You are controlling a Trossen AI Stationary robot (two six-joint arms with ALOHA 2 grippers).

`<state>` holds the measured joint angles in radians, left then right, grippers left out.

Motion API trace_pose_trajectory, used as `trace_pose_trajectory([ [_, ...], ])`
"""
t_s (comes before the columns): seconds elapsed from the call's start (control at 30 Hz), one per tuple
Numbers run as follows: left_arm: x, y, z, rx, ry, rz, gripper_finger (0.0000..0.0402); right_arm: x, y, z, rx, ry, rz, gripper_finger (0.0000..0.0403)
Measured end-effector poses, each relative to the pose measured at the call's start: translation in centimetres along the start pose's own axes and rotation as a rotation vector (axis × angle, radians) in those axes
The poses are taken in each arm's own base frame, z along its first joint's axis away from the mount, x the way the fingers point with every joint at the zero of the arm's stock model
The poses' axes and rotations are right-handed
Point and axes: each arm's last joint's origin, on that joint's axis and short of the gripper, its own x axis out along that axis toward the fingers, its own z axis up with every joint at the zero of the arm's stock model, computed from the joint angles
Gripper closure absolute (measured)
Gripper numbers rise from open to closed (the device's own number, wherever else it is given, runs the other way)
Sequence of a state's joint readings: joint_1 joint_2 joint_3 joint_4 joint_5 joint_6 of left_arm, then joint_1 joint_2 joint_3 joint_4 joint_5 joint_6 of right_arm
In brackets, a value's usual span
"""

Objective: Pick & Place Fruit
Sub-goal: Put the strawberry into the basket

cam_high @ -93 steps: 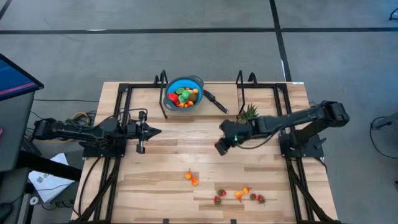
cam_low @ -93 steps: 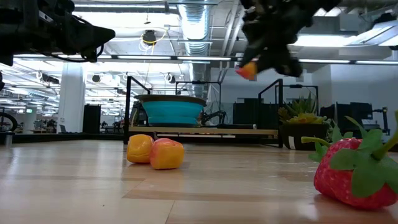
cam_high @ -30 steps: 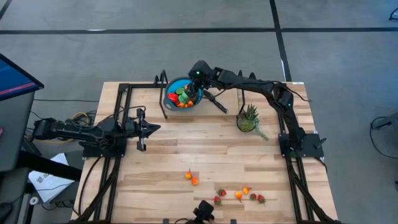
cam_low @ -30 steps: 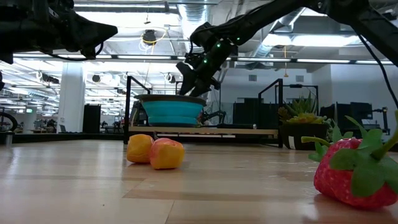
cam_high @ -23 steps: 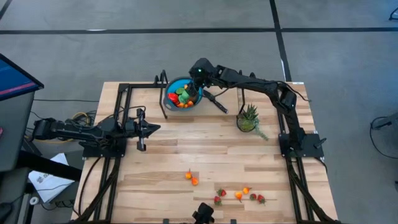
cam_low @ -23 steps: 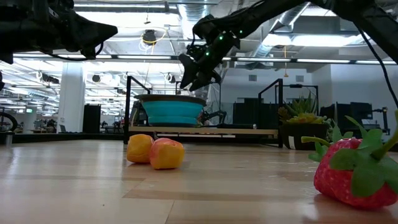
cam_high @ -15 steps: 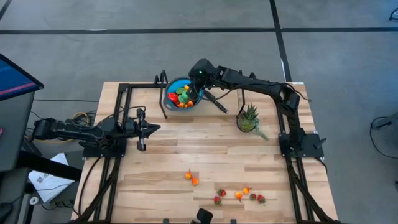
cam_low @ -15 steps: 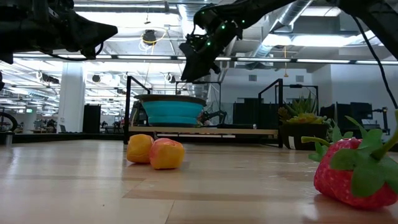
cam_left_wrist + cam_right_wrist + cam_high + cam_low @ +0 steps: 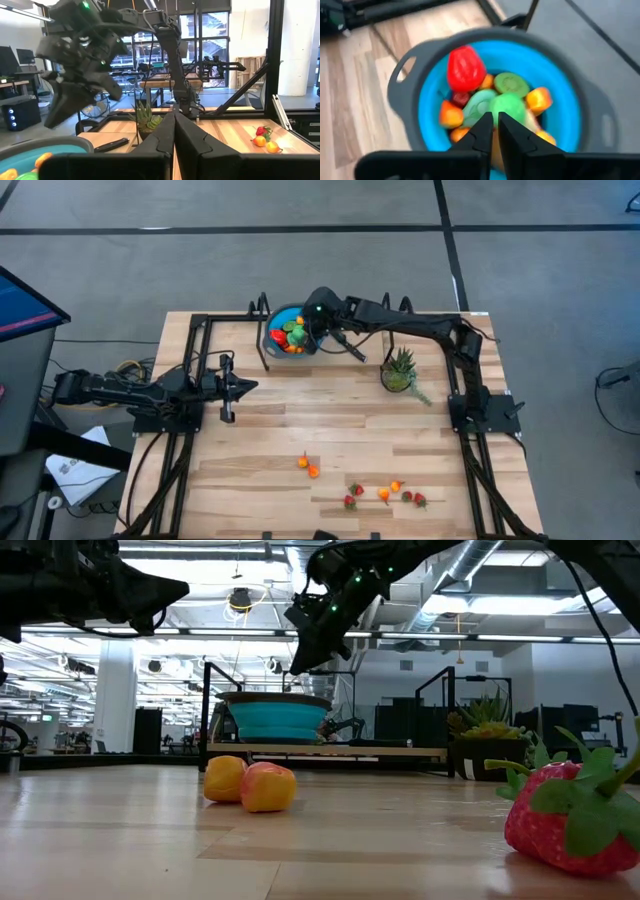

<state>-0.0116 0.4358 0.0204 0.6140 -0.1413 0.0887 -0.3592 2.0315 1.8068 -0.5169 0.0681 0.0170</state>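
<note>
1. The right pincer (image 9: 308, 321) hangs over the blue bowl (image 9: 277, 319) at upper centre of the high view; in its wrist view the fingers (image 9: 481, 131) stand nearly together with nothing between them.
2. Fruit (image 9: 465, 68) fills the bowl; loose fruit (image 9: 383, 494) lies near the lower edge of the surface (image 9: 300, 415), with two orange pieces (image 9: 308, 467) to their left.
3. Risk, as I judge it: swinging back low could clip the bowl's rim, its black handle (image 9: 350, 345) or the spiky plant (image 9: 399, 370).
4. The middle of the surface is open.
5. The left pincer (image 9: 248, 389) waits at left, fingers (image 9: 159, 140) closed and empty.
</note>
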Motion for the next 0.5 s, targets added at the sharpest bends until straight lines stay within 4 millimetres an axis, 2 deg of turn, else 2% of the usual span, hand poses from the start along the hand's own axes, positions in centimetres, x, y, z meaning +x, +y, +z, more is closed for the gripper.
trace_pose_trajectory([
  [0.3, 0.0, 0.0, 0.0, 0.000, 0.000, 0.000, 0.0398, 0.0, 1.9, -0.2, -0.023, -0.038, 0.032, 0.0398],
  [0.5, 0.0, 0.0, 0.0, 0.000, 0.000, 0.000, 0.0398, 0.0, 4.6, -0.3, -0.035, -0.094, 0.078, 0.0399],
])
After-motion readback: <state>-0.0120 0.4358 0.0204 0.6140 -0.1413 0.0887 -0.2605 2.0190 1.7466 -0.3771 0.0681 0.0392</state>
